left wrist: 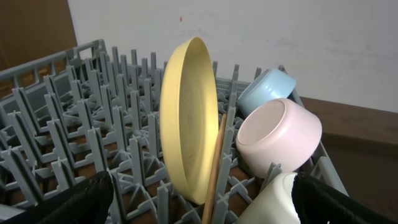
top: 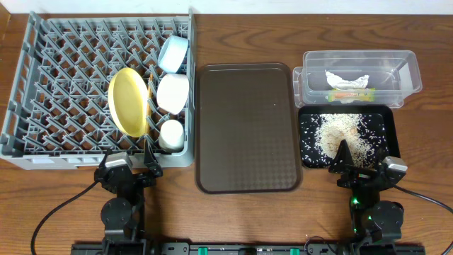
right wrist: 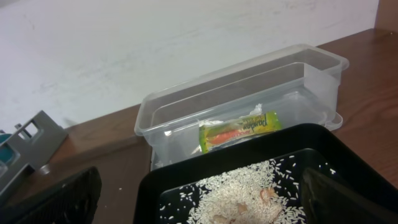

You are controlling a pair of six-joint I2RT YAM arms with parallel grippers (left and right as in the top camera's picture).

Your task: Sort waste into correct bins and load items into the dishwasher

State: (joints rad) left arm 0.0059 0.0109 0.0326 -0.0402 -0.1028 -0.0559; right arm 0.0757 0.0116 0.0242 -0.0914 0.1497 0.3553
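Note:
The grey dish rack (top: 28, 64) holds the upright yellow-green plate (top: 128, 101), light blue bowl (top: 173, 53), white bowl (top: 173, 92) and small white cup (top: 171, 134). In the left wrist view the plate (left wrist: 186, 118), blue bowl (left wrist: 264, 90), white bowl (left wrist: 280, 134) and cup (left wrist: 273, 202) are close ahead. The clear tub (top: 410, 71) holds the tissue (top: 347, 77) and wrapper (top: 350, 94); the wrapper also shows in the right wrist view (right wrist: 239, 130). Rice (top: 343, 134) lies in the black tray (top: 387, 119). My left gripper (top: 131, 164) is open and empty at the rack's near edge. My right gripper (top: 362, 164) is open and empty at the black tray's near edge.
The large brown serving tray (top: 248, 127) lies between the rack and the bins. A wooden stick (left wrist: 214, 168) leans against the plate in the rack. A corner of the rack (right wrist: 31, 146) shows at the left of the right wrist view.

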